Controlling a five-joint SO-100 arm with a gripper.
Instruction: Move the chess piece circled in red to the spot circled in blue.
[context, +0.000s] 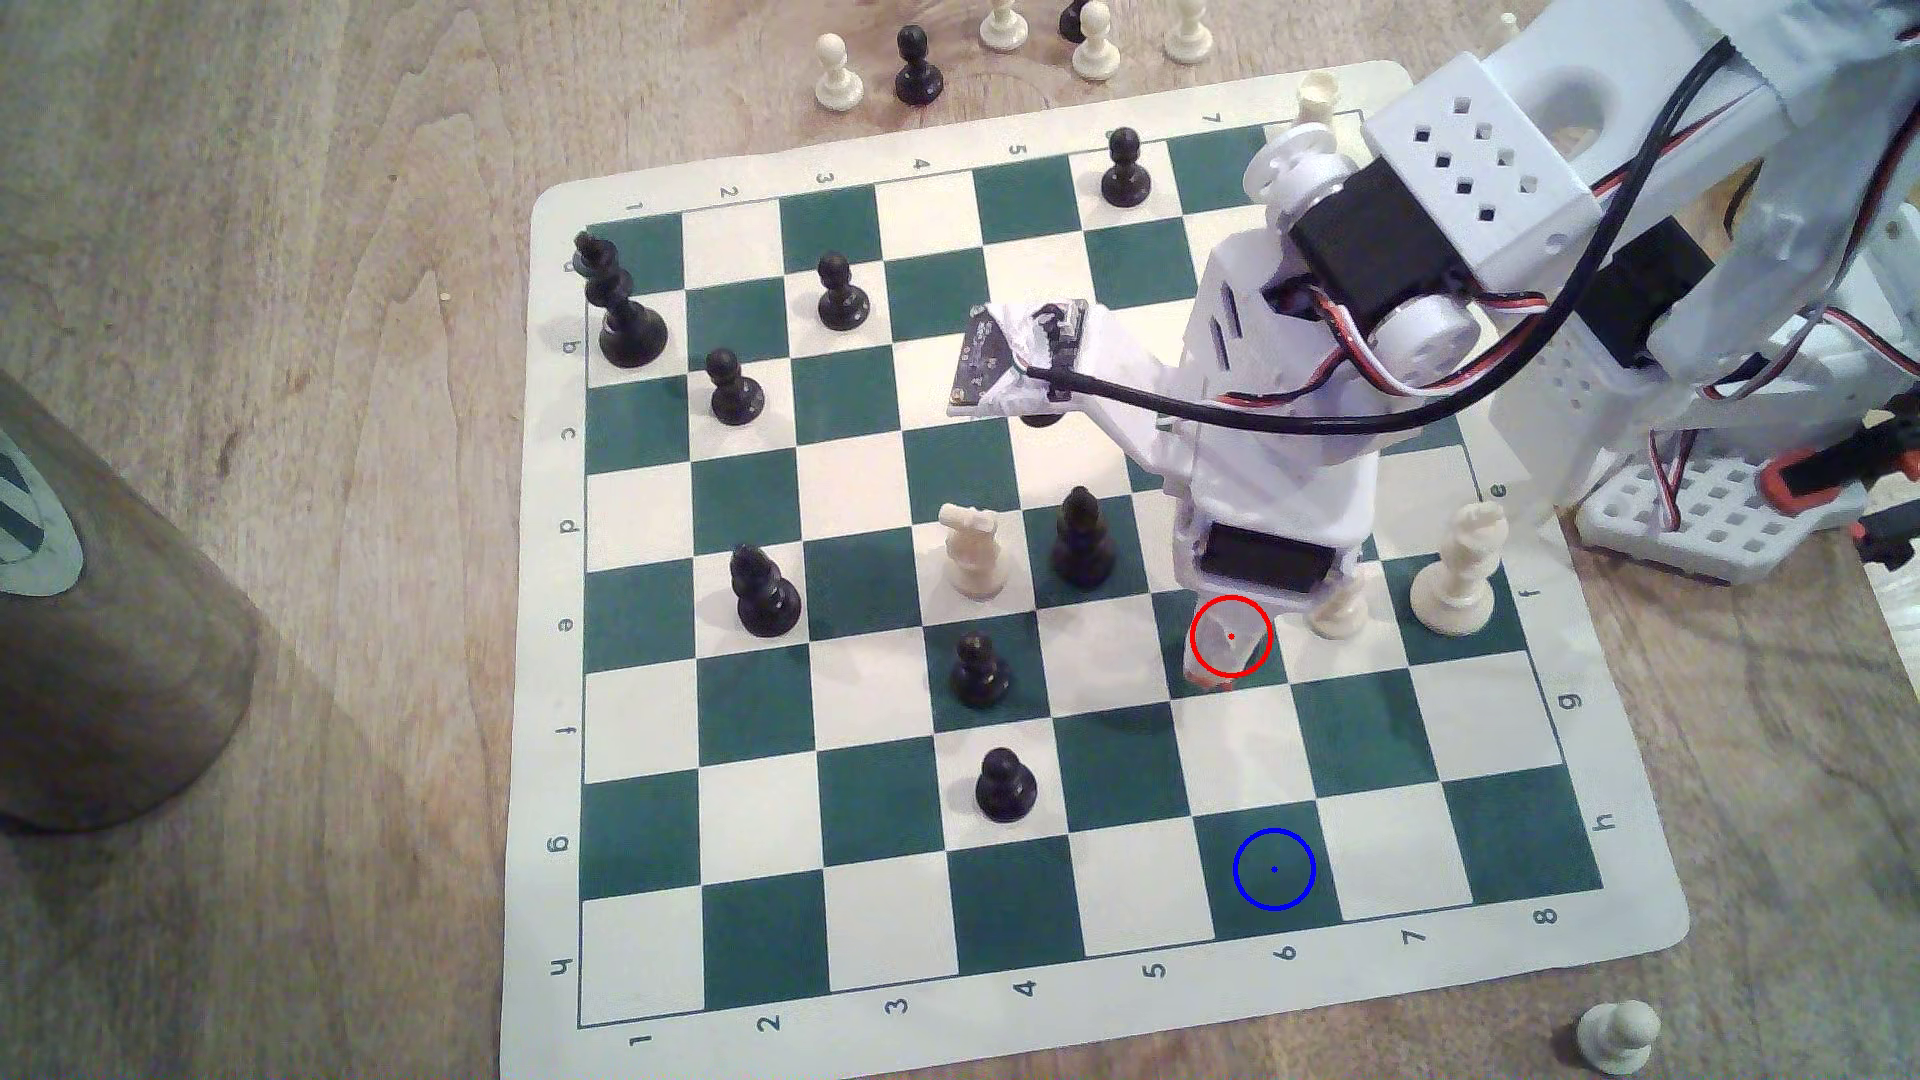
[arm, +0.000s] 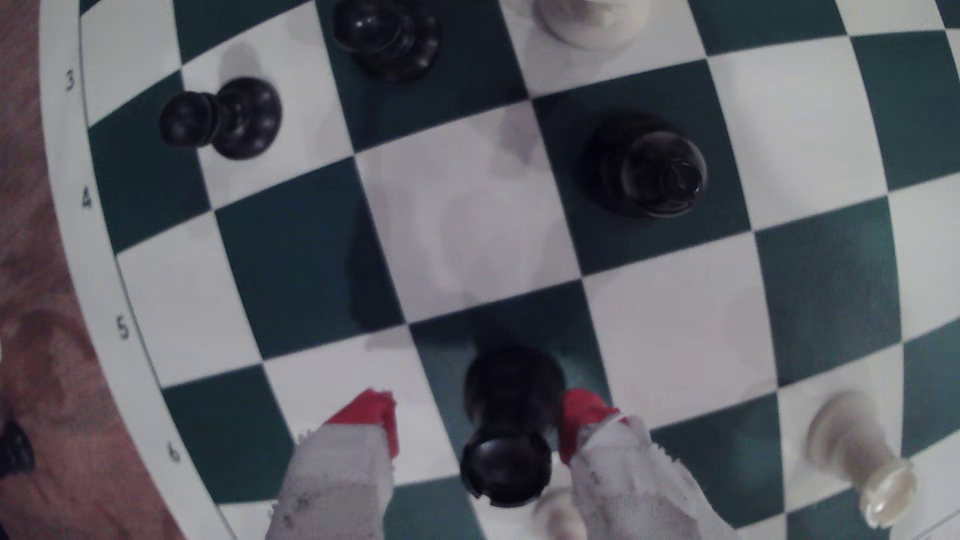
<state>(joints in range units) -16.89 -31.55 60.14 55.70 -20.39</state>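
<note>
In the wrist view, locate the gripper (arm: 475, 423): its two white-wrapped fingers end in red tips, and the jaws stand apart with the black rook (arm: 506, 431) between them. One red fingertip (arm: 579, 420) sits right against the side of the rook; whether it actually presses on the piece cannot be told. The other red fingertip (arm: 371, 418) stands clearly off the rook, with white board square visible in the gap. Treat the gripper as partly spread and straddling the piece, not clamped on it. The rook stands upright on a dark green square, its hollow ring-like top facing the camera. In the exterior view, the gripper (context: 1226, 649) points down at the red ring, and the arm body covers the rook there, so only a pale fingertip with an orange-red end shows inside the ring. The blue-ringed square (context: 1274, 869) is a dark green square nearer the board's front edge, in the column marked 6, with one white square between it and the red-ringed square; nothing stands on it. Note the neighbours: a tall black piece (context: 1083, 540) and a white knight (context: 971, 548) stand to the exterior view's left of the gripper, and a white piece (context: 1460, 566) stands to its right. The chessboard (context: 1091, 966) lies flat on a wooden table (context: 312, 415).
</note>
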